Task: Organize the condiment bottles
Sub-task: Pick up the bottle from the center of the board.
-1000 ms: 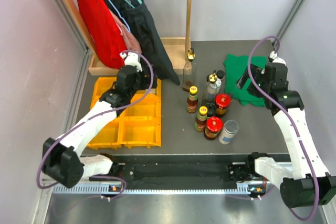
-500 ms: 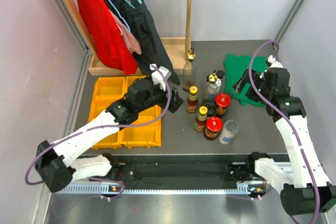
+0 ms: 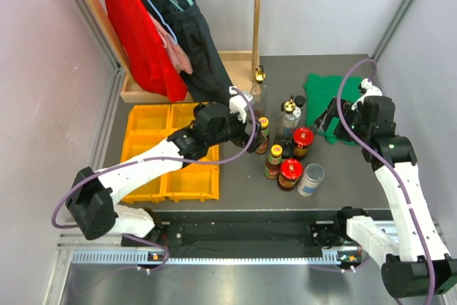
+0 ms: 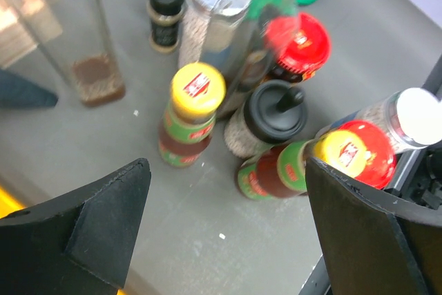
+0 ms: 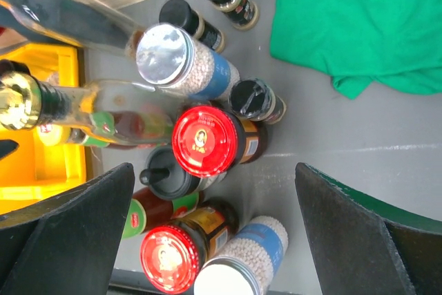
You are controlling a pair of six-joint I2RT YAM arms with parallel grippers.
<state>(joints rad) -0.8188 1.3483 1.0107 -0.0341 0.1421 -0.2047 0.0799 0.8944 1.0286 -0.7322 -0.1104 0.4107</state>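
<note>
Hovering over the bottles with both claws spread wide

A matte dark grey table [image 3: 235, 191] is carrying everything. On its left side a glossy yellow plastic tray [image 3: 189, 183] is sitting, divided into rectangular bins. At the right rear a soft green cloth [image 3: 332, 98] is lying crumpled.

Between tray and cloth the condiment bottles [image 3: 285, 148] are standing upright in a tight cluster. Among them are a tall clear gold-topped bottle [image 5: 103, 108] of smooth glass and a silver-lidded canister [image 5: 166, 54] showing pale grains. Around these are 2 red-lidded jars [image 5: 205, 141] with round shiny lids, 2 yellow-capped sauce bottles [image 4: 197, 91] holding dark liquid, and several small black-capped jars [image 4: 275, 112].

The left arm [image 3: 143, 166], white with black joints, is hanging outstretched over the tray, its wrist pointing at the cluster's left edge. The right arm [image 3: 400, 176] is standing bent at the elbow, its wrist angling down above the cloth's near edge.

The left gripper [image 3: 251, 130] is gaping wide and holding nothing. Its black wedge-shaped fingers [image 4: 103, 226] are framing 1 yellow-capped bottle, which is touching neither of them. The right gripper [image 3: 330, 116] is likewise spread to its widest and empty, hovering above the jars without touching any.
</note>
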